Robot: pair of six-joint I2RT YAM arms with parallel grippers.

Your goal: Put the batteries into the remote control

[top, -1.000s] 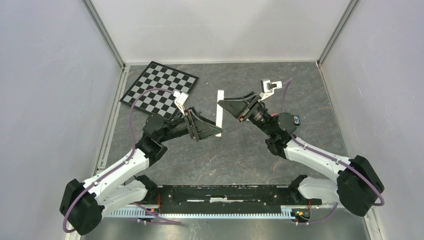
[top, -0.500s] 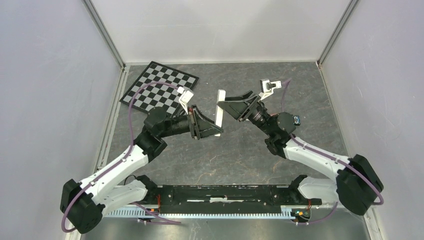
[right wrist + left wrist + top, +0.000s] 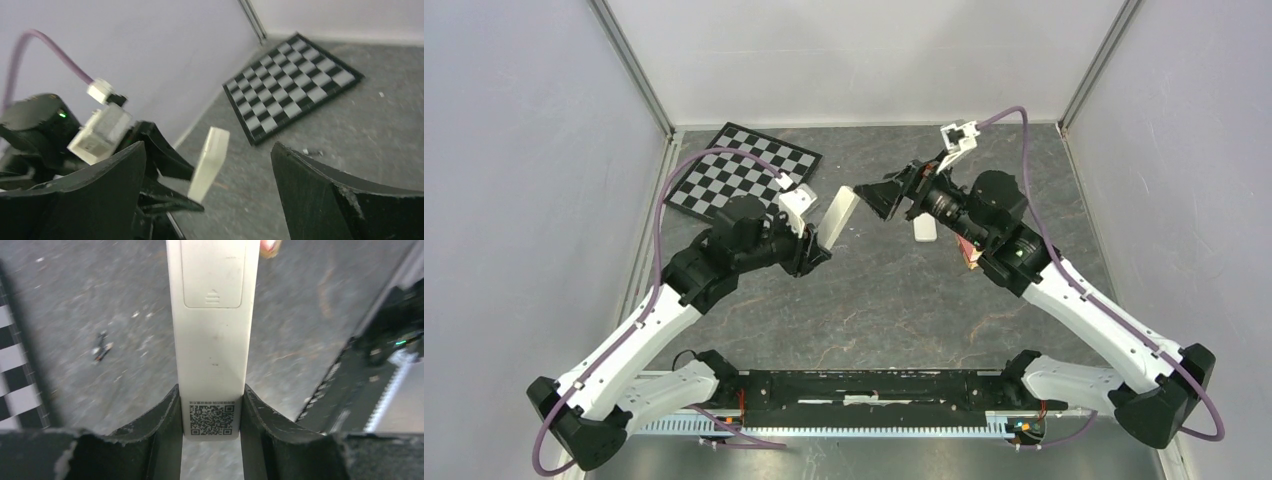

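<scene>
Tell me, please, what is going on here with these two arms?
The left end effector is clamped on the QR-code end of the white remote control, holding it off the table with its plain back showing. The battery cover is shut. The right end effector stands open near the remote's far end, holding nothing.

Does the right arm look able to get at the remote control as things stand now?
Probably yes. The left pincer holds the remote control by its lower end only, so its upper part is free. The right pincer is open and faces it from close by, and nothing shows between them.
</scene>
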